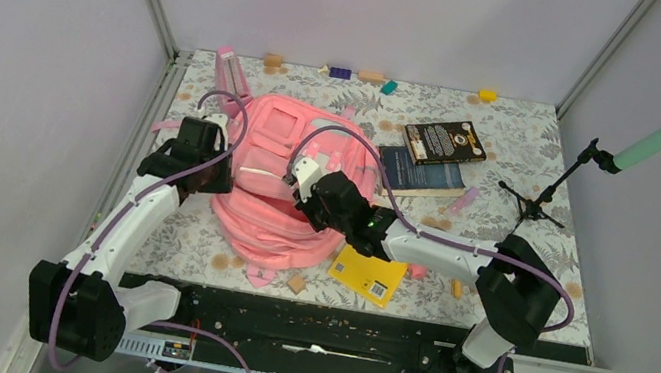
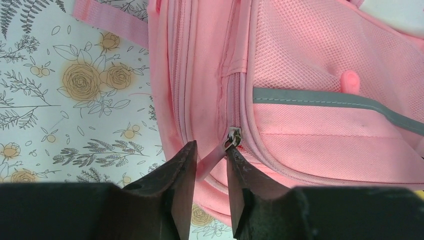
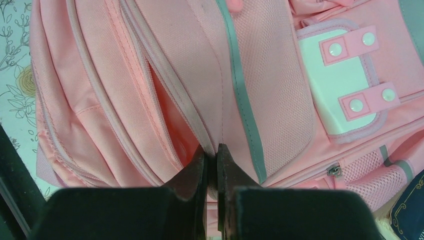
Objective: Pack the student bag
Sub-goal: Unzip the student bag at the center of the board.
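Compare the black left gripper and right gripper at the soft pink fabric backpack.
The left gripper stands open around the zipper pull tab; the right gripper is shut on a fold of the pink backpack. The left sits at the backpack's edge, the right over its front. Both have black fingers.

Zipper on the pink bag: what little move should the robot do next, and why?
Probably close the left fingers on the zipper pull: it lies loose in the gap between them, while the right fingers pinch the student bag fabric, holding it steady.
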`<action>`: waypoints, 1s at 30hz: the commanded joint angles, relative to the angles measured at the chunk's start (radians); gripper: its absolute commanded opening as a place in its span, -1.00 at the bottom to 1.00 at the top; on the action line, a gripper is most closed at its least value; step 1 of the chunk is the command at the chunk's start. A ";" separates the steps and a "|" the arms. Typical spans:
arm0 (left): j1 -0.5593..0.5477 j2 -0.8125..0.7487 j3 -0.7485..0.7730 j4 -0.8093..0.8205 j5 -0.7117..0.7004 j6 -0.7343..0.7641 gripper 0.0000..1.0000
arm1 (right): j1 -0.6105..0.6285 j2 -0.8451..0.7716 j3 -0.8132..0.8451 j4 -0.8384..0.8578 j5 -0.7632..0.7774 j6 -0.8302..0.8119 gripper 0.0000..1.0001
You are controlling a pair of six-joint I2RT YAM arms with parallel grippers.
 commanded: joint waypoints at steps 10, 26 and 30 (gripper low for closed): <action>0.022 -0.085 -0.027 0.094 -0.080 0.034 -0.74 | -0.002 -0.045 -0.006 -0.033 -0.004 0.016 -1.00; 0.022 -0.108 -0.042 0.086 0.026 0.051 -0.92 | -0.002 -0.054 -0.007 -0.039 -0.002 0.013 -1.00; 0.021 -0.069 -0.025 0.085 -0.024 0.052 -1.00 | -0.002 -0.053 -0.007 -0.038 -0.009 0.014 -1.00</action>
